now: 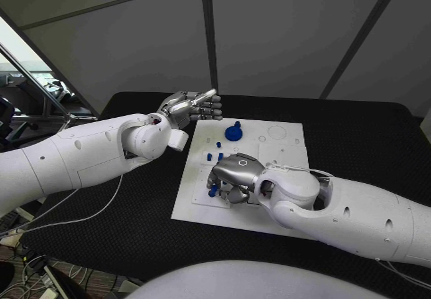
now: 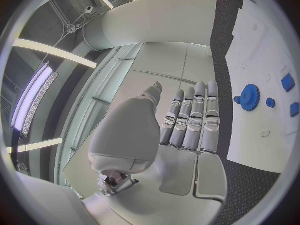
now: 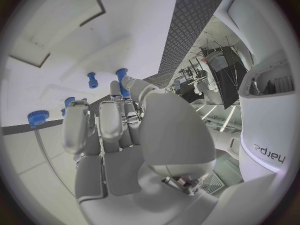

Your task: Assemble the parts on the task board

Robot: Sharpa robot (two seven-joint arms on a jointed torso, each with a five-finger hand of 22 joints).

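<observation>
A white board [image 1: 269,163] lies in the middle of a black table [image 1: 359,137], with both of the robot's hands at work around it. The left hand [image 1: 190,107] is raised off the table just beyond the board's far left corner, palm turned sideways, its fingers [image 2: 190,122] side by side and nearly straight, grasping nothing. The right hand [image 1: 235,179] is lowered onto the board's near left part, knuckles up, fingers curled down toward the surface. A small blue part [image 1: 213,192] shows at its fingertips by the board's left edge; in the right wrist view a blue peg [image 3: 122,80] stands on the board right against the thumb tip, but whether the hand is grasping it cannot be told. Near the board's far edge a blue gear [image 1: 233,132] lies flat, well apart from both hands, and the left wrist view shows it with toothed rim and a knob at its side. Between the gear and the right hand, several small blue pegs [image 1: 218,149] stand on the board's left half. The right wrist view shows another short peg [image 3: 92,80] upright on the board near the fingertips. Outlined shapes [image 1: 276,132] mark the board's far right corner.
</observation>
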